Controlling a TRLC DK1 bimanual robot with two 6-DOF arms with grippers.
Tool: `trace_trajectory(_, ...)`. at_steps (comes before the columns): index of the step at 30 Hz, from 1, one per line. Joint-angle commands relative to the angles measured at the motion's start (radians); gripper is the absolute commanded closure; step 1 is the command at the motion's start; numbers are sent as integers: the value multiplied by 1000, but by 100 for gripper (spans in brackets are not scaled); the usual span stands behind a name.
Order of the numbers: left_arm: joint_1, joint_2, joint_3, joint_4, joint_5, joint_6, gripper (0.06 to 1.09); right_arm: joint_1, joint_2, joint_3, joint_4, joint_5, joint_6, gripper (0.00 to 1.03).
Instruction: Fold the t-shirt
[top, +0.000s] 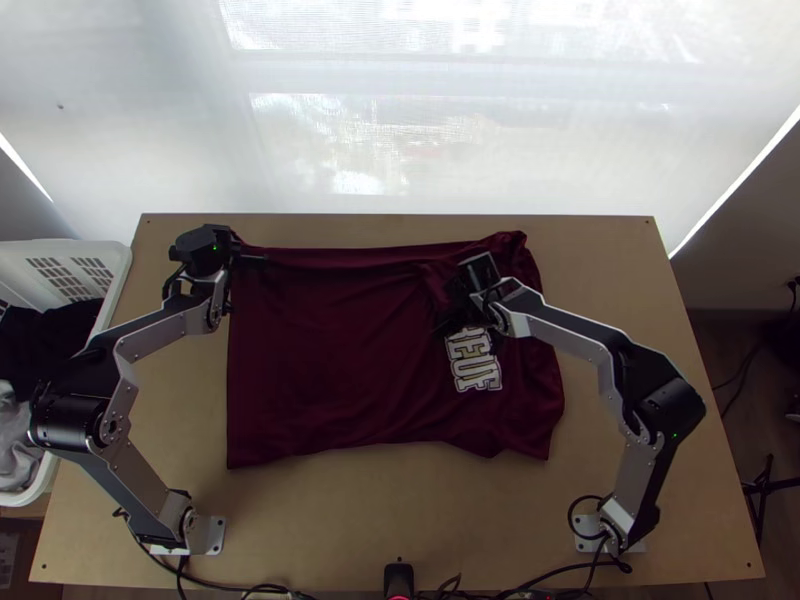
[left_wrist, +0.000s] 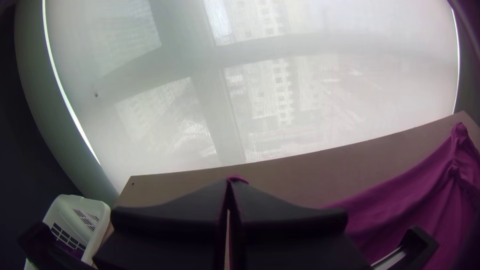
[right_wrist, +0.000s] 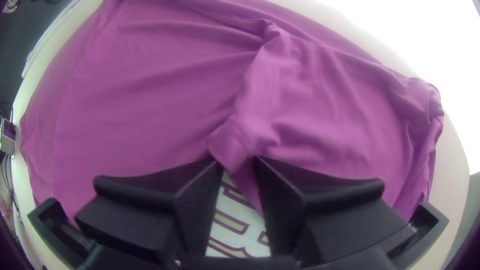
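Observation:
The dark red t-shirt (top: 320, 350) lies spread across the table, its far long side turned in and a loose flap rumpled over its right part, above a light print (top: 472, 358). At the shirt's far left corner is my left gripper (top: 236, 252). In the left wrist view, the left gripper (left_wrist: 228, 186) is shut, a bit of the t-shirt (left_wrist: 238, 178) showing at its fingertips. My right gripper (top: 455, 318) is over the flap beside the print. In the right wrist view, the right gripper (right_wrist: 239, 162) stands open, a crumpled fold of the t-shirt (right_wrist: 250, 130) between and beyond its fingertips.
A white basket (top: 118, 270) with dark and grey clothes stands off the table's left side. Bare table (top: 620, 290) lies right of the shirt. A small black device (top: 398, 578) and cables sit at the near edge; a translucent blind hangs behind.

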Motion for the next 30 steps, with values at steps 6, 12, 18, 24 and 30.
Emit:
trace_trajectory(6, -1, -8, 5, -8, 1, 11, 105, -46, -29, 38, -1, -1, -18, 100)
trace_trajectory(12, 4, -8, 26, -10, 1, 28, 105, -119, -37, 148, -3, -1, -20, 100)
trace_trajectory(18, 18, 21, 75, -36, 1, 37, 105, -194, 48, 359, -63, -3, -35, 100)
trace_trajectory(24, 27, 83, 158, -72, 3, 43, 105, -227, 190, 610, -143, -3, -48, 100)
trace_trajectory(30, 47, 152, 253, -103, 3, 48, 105, -252, 332, 849, -212, -3, -48, 100)
